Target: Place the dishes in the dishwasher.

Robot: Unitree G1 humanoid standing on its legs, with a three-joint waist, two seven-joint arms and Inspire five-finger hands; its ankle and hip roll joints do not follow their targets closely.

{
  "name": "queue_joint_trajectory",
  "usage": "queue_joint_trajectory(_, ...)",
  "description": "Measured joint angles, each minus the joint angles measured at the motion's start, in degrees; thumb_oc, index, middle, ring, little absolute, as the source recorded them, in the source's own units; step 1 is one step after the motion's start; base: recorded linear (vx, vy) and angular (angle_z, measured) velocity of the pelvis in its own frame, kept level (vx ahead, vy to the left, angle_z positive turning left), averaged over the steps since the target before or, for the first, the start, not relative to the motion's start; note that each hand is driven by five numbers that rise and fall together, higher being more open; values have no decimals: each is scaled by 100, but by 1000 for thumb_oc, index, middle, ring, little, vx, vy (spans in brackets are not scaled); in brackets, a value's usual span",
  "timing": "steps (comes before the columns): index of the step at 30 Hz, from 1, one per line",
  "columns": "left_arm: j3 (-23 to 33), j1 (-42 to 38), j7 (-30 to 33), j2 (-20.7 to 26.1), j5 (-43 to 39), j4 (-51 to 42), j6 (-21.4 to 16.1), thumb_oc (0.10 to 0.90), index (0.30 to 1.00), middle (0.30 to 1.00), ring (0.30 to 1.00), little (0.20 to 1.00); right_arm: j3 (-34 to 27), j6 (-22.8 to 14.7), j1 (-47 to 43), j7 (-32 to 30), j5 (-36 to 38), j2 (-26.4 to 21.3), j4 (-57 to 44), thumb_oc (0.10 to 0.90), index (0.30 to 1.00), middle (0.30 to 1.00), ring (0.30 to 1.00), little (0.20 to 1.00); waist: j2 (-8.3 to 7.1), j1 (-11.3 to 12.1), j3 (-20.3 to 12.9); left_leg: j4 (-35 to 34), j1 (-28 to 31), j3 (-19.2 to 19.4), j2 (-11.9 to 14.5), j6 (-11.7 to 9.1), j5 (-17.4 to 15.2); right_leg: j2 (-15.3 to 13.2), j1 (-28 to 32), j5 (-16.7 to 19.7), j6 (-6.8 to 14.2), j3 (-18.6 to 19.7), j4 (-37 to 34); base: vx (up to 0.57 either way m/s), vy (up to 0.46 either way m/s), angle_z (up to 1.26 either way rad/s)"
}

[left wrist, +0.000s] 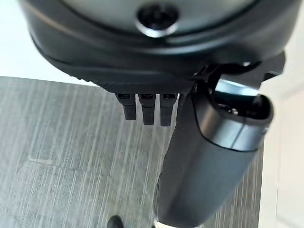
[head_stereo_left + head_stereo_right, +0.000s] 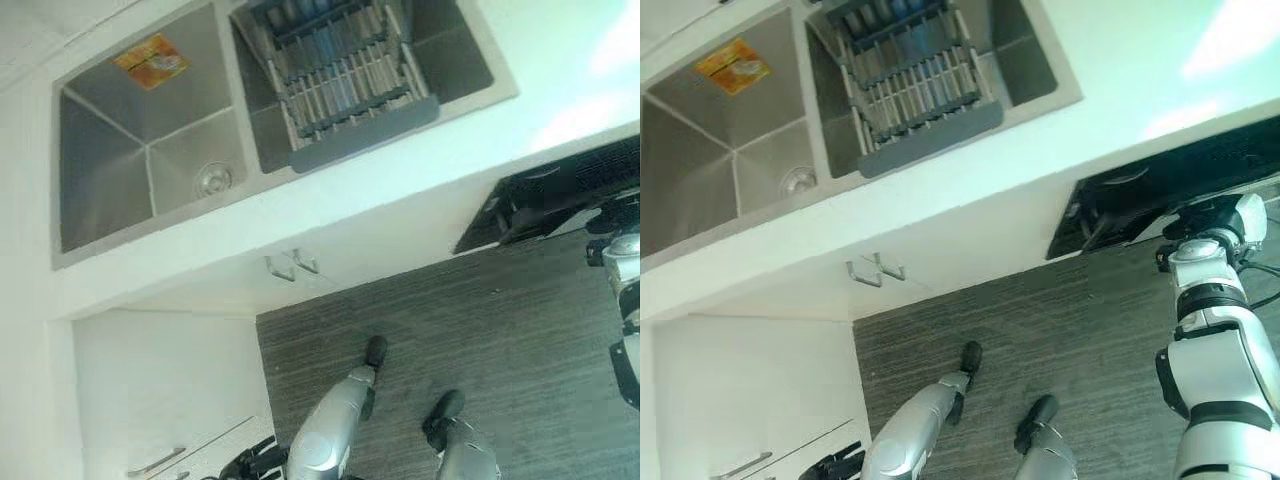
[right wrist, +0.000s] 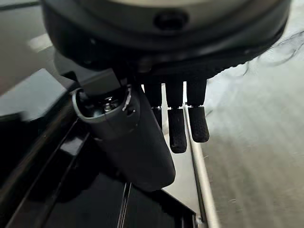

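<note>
A: Where do the dishes sit relative to the robot's hands?

B: The grey dish rack [image 2: 345,75] spans the right basin of the steel double sink [image 2: 100,160], up on the white counter [image 2: 420,190]. Whether it holds any dishes, and of what kind, cannot be made out between the slats. Both hands are well apart from the rack.

A: And the dishwasher?

B: The dishwasher [image 2: 1160,195] is the dark opening under the counter at the robot's right. The right hand [image 3: 142,142] hangs over its black inner edge and a metal rail [image 3: 202,175].

A: What are that hand's fingers doing?

B: The fingers [image 3: 176,130] are bent and closed in, the thumb beside them; nothing lies between them.

A: The left hand?

B: The left hand [image 1: 209,161] hangs above the grey wood-grain floor [image 1: 71,156], beside the white cabinet [image 2: 160,390]. Its fingers [image 1: 148,111] show as short tips, loosely extended, gripping nothing.
</note>
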Motion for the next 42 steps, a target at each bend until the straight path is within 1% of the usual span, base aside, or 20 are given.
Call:
queue_joint_trajectory(2, 41, -16, -16, -6, 149, 15, 72, 800, 900, 900, 900, 900, -207, -375, -1, -443, -15, -17, 5, 400, 300, 300, 300, 300, 79, 5, -2, -12, 9, 17, -134, 91, 130, -92, 103, 27, 50, -120, -63, 77, 159, 41)
queue_joint_trajectory(4, 35, -14, -97, -5, 235, 37, 94, 800, 900, 900, 900, 900, -314, -430, 2, -705, -11, -29, 398, 400, 300, 300, 300, 300, 109, 9, -5, -12, 137, -65, -292, 108, 142, -180, 342, 45, 97, -167, -209, 112, 171, 37)
queue_joint_trajectory(5, 36, -32, -206, -16, 361, 27, 89, 800, 900, 900, 900, 900, -520, -588, 2, -709, -12, -28, 547, 400, 300, 300, 300, 300, 146, 13, -17, -13, 155, -82, -330, 106, 141, -178, 474, 145, 295, -243, -414, 103, 143, 17)
queue_joint_trajectory(6, 35, -43, -227, -16, 408, 29, 92, 800, 900, 900, 900, 900, -589, -610, 2, -711, -11, -28, 559, 400, 300, 300, 300, 300, 158, 13, -25, -12, 155, -87, -335, 106, 141, -169, 492, 173, 315, -252, -453, 52, 78, 8)
queue_joint_trajectory(20, -1, -141, -249, -16, 573, -368, 31, 800, 900, 900, 900, 900, -985, -1484, 288, -592, 4, 42, 468, 400, 300, 300, 300, 300, 191, -103, -49, -19, 146, -147, -250, 5, 72, -20, 561, 344, 297, -275, -641, 2, 7, 1)
queue_joint_trajectory(21, -35, -156, -254, -16, 572, -394, -13, 800, 900, 900, 900, 900, -1042, -1566, 341, -574, 4, 49, 424, 464, 396, 396, 396, 396, 191, -114, -49, -18, 148, -142, -248, 6, 73, -19, 560, 345, 296, -269, -642, -20, 10, -3)
queue_joint_trajectory(22, -78, -185, -248, -11, 571, -453, -69, 800, 900, 900, 900, 900, -1074, -1585, 475, -548, 11, 55, 264, 563, 545, 545, 545, 545, 174, -133, -40, -6, 159, -121, -235, 10, 70, -14, 563, 345, 295, -254, -641, 0, 0, 0)
queue_joint_trajectory(23, -89, -225, -240, -1, 572, -484, -100, 800, 900, 900, 900, 900, -1119, -1689, 774, -521, 11, 73, -28, 734, 801, 801, 801, 801, 140, -151, -21, 46, 156, -76, -220, 15, 70, -5, 583, 342, 291, -234, -630, -24, 41, -10)
queue_joint_trajectory(24, -97, -260, -242, -1, 575, -539, -189, 800, 900, 900, 900, 900, -1159, -1794, 990, -448, 10, 118, -310, 800, 900, 900, 900, 900, 84, -186, 15, 82, 159, -50, -196, 18, 68, 14, 579, 340, 288, -176, -627, -19, 59, -12)
queue_joint_trajectory(25, -97, -270, -239, 0, 577, -601, -269, 800, 900, 900, 900, 900, -1186, -1856, 1122, -344, 10, 186, -506, 800, 900, 900, 900, 900, 32, -251, 32, 109, 160, -5, -171, 25, 64, 32, 577, 340, 285, -148, -624, -9, 54, -26)
queue_joint_trajectory(27, -92, -279, -184, 31, 570, -704, -415, 800, 900, 900, 900, 900, -1275, -2044, 1693, -67, 10, 582, -1137, 800, 900, 900, 900, 900, -211, -280, 15, 260, 207, 153, -64, 151, -28, 103, 579, 312, 243, 69, -588, -101, 117, -41)
queue_joint_trajectory(29, -86, -365, -102, 65, 560, -815, -548, 800, 900, 900, 900, 900, -1487, -2406, 2254, 461, 316, 1168, -1815, 800, 900, 900, 900, 900, -600, -405, -64, 347, 282, 236, 40, 161, -163, 134, 553, 230, 184, 210, -429, -53, 138, -35)
queue_joint_trajectory(31, -16, -382, -84, 86, 501, -1024, -525, 800, 900, 900, 900, 900, -1845, -2618, 2839, 885, 650, 1382, -2427, 800, 900, 900, 900, 900, -726, -397, -115, 626, 308, 303, 130, 163, -434, 227, 650, 227, 146, 264, -433, 40, 56, -23)
queue_joint_trajectory(33, 56, -116, -77, 253, 366, -1119, -545, 800, 900, 900, 900, 900, -1752, -2739, 3504, 1247, 737, 1902, -2793, 800, 900, 900, 900, 900, -1124, -396, -385, 877, 321, 391, 211, 145, -687, 243, 711, 189, 96, 409, -405, 75, 20, -33)
queue_joint_trajectory(35, 147, -112, 3, 353, 398, -816, -547, 800, 900, 900, 900, 900, -1818, -2697, 4361, 1614, 1071, 2368, -2866, 800, 900, 900, 900, 900, -1373, -609, -631, 1129, 504, 357, 266, 260, -949, 347, 978, 280, 17, 460, -352, 88, 36, -6)
queue_joint_trajectory(37, 167, 7, 2, 342, 396, -639, -592, 800, 900, 900, 900, 900, -1735, -2510, 4812, 1989, 1196, 2461, -2822, 800, 900, 900, 900, 900, -1355, -732, -788, 1147, 681, 362, 375, 307, -1024, 424, 961, 489, -131, 751, -128, 25, -83, -12)
queue_joint_trajectory(38, 219, 36, 6, 344, 395, -498, -597, 800, 900, 900, 900, 900, -1769, -2427, 5013, 2241, 1265, 2476, -2803, 800, 900, 900, 900, 900, -1316, -998, -827, 1140, 722, 333, 407, 322, -1012, 637, 693, 273, -124, 1321, 190, 4, -210, -10)
queue_joint_trajectory(39, 269, 51, 16, 356, 394, -417, -599, 800, 900, 900, 900, 900, -1770, -2327, 5092, 2360, 1372, 2475, -2793, 800, 900, 900, 900, 900, -1298, -1124, -838, 1128, 728, 287, 410, 346, -982, 838, 602, 124, -118, 1630, 156, 16, -252, 1)
queue_joint_trajectory(40, 269, 46, 23, 371, 395, -394, -603, 800, 900, 900, 900, 900, -1778, -2276, 5140, 2401, 1375, 2471, -2782, 800, 900, 900, 900, 900, -1299, -1208, -839, 1131, 737, 288, 398, 346, -959, 929, 533, 105, -105, 1655, 118, 24, -251, 8)
queue_joint_trajectory(42, 473, -179, 34, 367, 444, -210, -529, 800, 900, 900, 900, 900, -1844, -2288, 5391, 2538, 1378, 2505, -2718, 800, 900, 900, 900, 900, -1283, -1459, -875, 911, 751, -25, 276, 292, -730, 1508, 207, -155, -168, 2497, 300, 16, -227, 69)
